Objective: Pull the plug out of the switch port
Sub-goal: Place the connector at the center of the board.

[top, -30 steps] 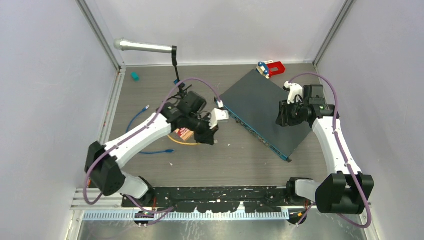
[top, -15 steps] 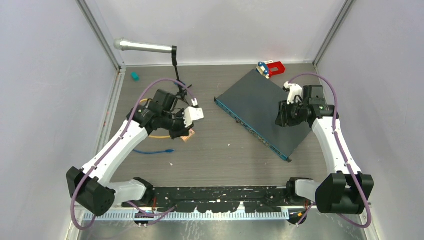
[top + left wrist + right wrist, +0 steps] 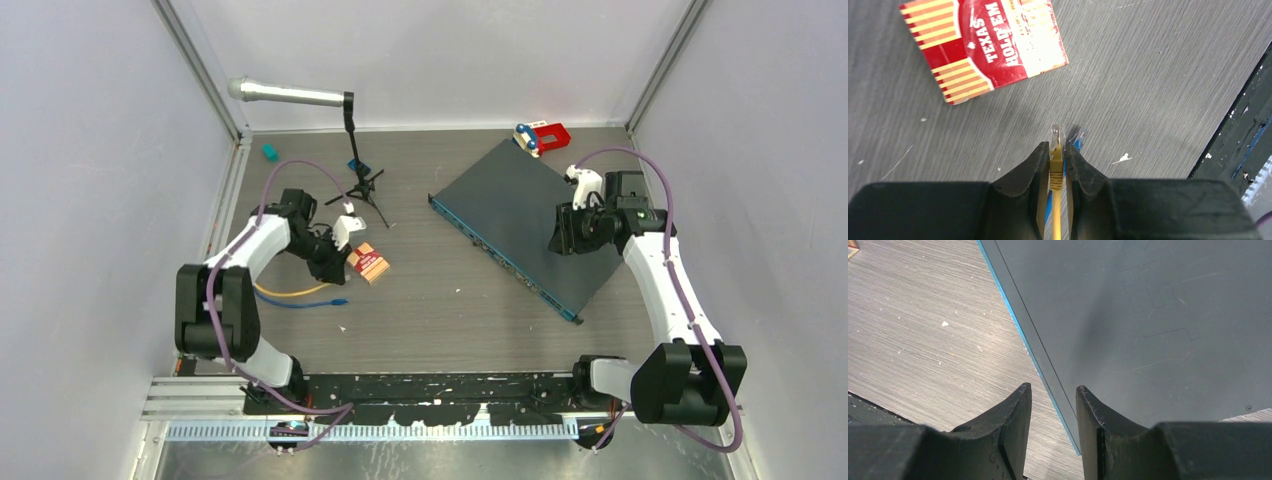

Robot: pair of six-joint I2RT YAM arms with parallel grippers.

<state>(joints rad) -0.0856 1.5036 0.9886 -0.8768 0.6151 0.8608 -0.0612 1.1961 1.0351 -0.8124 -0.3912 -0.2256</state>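
The only legible writing is "TEXAS HOLD'EM", in white on a red card box (image 3: pixel 983 45) with gold stripes. The box lies flat on the grey table (image 3: pixel 450 320), at about 11 o'clock from the left gripper (image 3: pixel 1056 148) in the left wrist view.

The left gripper is clamped on the clear plug (image 3: pixel 1056 136) of a yellow cable (image 3: pixel 1055 225), and the plug's tip pokes out past the fingertips. A blue cable's plug (image 3: pixel 1078 135) lies on the table just beside it, at 3 o'clock.

The left arm is folded tight at 9 o'clock of the table, with its wrist tipped down. The switch (image 3: pixel 520 215) lies aslant at 2 o'clock, well apart from the held plug.

The right arm reaches up from 5 o'clock, its wrist turned toward 9 o'clock over the switch's top. The right gripper (image 3: pixel 1053 388) has its jaws slightly apart with nothing between them, over the blue edge (image 3: pixel 1018 325).
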